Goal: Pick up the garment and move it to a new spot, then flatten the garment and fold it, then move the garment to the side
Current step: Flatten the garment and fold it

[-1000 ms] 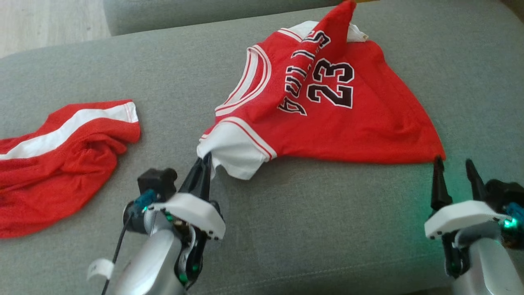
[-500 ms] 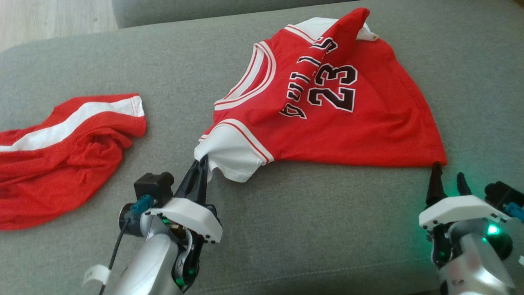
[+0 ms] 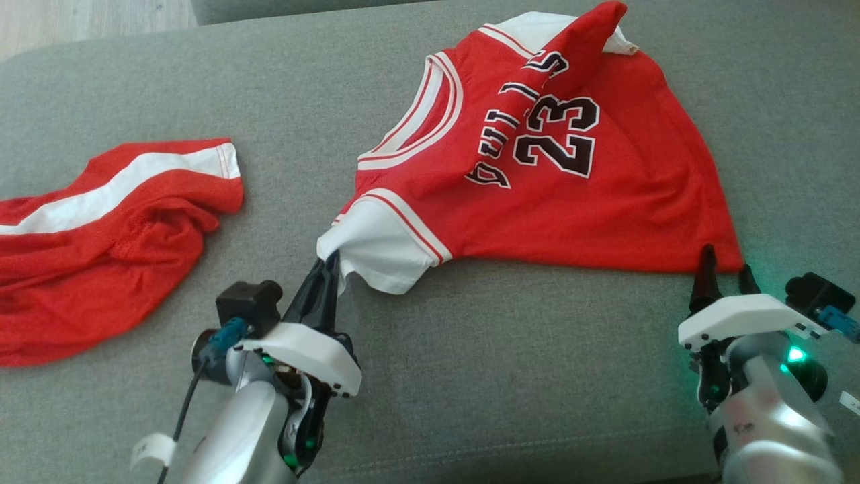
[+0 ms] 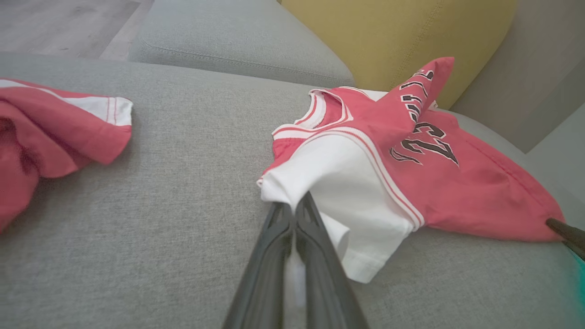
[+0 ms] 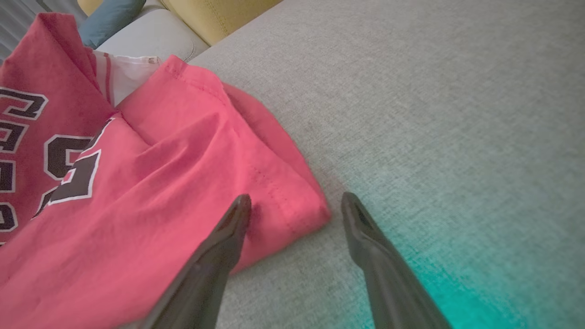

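Note:
The garment (image 3: 551, 188) is a red jersey with white sleeves and a black "23", lying rumpled on the grey sofa cushion (image 3: 510, 376). One fold stands up at its far end. My left gripper (image 3: 329, 259) is shut on the near white sleeve (image 4: 329, 183), its fingers pressed together in the cloth (image 4: 295, 210). At the jersey's lower right corner (image 5: 301, 214) my right gripper (image 5: 297, 201) stands open. Its left finger (image 5: 237, 214) rests on the hem and the other sits over bare cushion. In the head view that gripper (image 3: 722, 265) meets the red corner.
A second red garment with a white stripe (image 3: 101, 235) lies crumpled at the left of the cushion. Yellow cushions (image 4: 393, 36) and a grey backrest (image 4: 228, 41) stand behind the jersey. Wooden floor (image 3: 80, 20) shows at the far left.
The head camera has shifted, so the jersey sits higher and further right in the picture. My right gripper has come forward until its fingertips reach the jersey's corner. My left gripper still grips the sleeve.

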